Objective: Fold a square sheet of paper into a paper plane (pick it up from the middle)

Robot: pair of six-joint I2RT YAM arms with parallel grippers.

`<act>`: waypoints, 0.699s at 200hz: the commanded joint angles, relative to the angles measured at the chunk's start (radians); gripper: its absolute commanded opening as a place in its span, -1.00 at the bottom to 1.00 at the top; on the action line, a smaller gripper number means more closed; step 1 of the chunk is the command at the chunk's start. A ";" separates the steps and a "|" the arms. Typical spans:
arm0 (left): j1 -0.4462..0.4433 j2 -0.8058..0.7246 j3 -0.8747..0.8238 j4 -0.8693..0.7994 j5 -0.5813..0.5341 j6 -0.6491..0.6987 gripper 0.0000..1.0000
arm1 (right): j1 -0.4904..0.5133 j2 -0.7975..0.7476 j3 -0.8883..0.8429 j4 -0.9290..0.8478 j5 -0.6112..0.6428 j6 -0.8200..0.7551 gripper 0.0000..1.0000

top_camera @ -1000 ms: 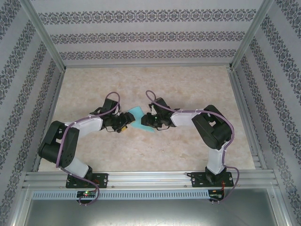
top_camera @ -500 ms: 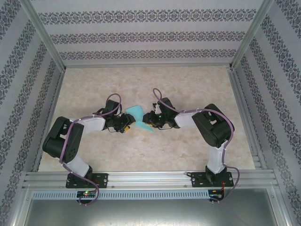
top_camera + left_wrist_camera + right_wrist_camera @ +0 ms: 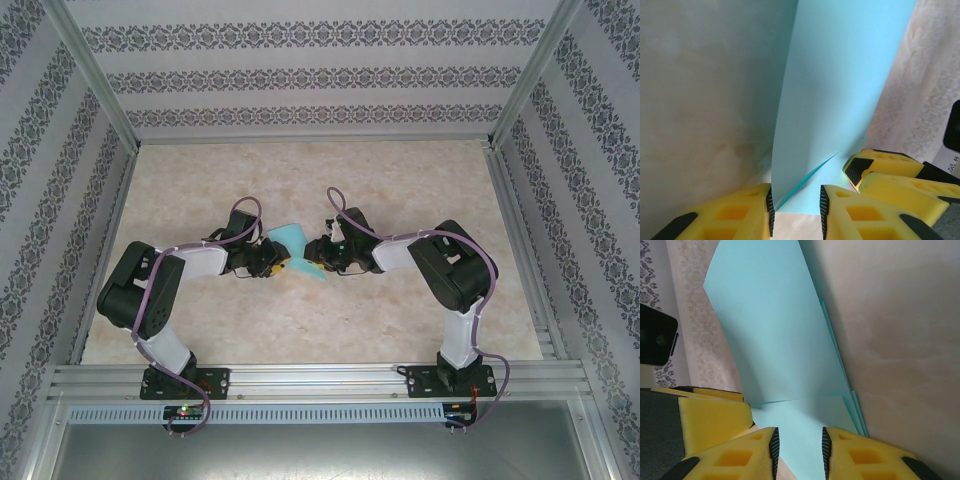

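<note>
Mid-fold over the middle of the table (image 3: pixel 400 180): the square sheet of paper (image 3: pixel 292 240), thin and teal, sits between the two arms at the table's centre, already doubled over on itself. Layered edges and one slanting crease show in the wrist views, but it is not yet a pointed dart.

The left gripper (image 3: pixel 796 197) comes at it from the table's left half and the right gripper (image 3: pixel 798 440) from the right half. They meet nose to nose above the table's centre, the yellow fingers of each just beside the other's. Each gripper has its jaws parted, with a clear gap. The near edge of the paper runs into that gap in both wrist views and neither pair of pads is seen pressing it flat. Whether a pad brushes the sheet cannot be told.

The step in hand looks like lining up or pressing a fold.

The risks lie in the paper's lightness and the crowding:
- With the jaws slack, the raised flap may spring back or slide across the table's smooth top, so the crease lands off its line.
- If one gripper clamps and draws away while the other drags, the sheet could crumple or tear.
- A small misjudged approach could knock fingers together over the table's centre.
</note>
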 commanded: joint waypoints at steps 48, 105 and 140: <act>-0.011 0.010 0.011 0.089 0.016 -0.007 -0.49 | -0.006 0.035 -0.019 0.002 -0.005 -0.027 -0.33; -0.011 -0.005 -0.037 0.234 0.035 -0.026 -0.52 | -0.007 -0.001 -0.006 -0.001 -0.014 -0.137 -0.14; -0.010 -0.020 -0.058 0.275 0.026 -0.028 -0.52 | -0.009 -0.010 0.000 -0.027 0.000 -0.171 -0.12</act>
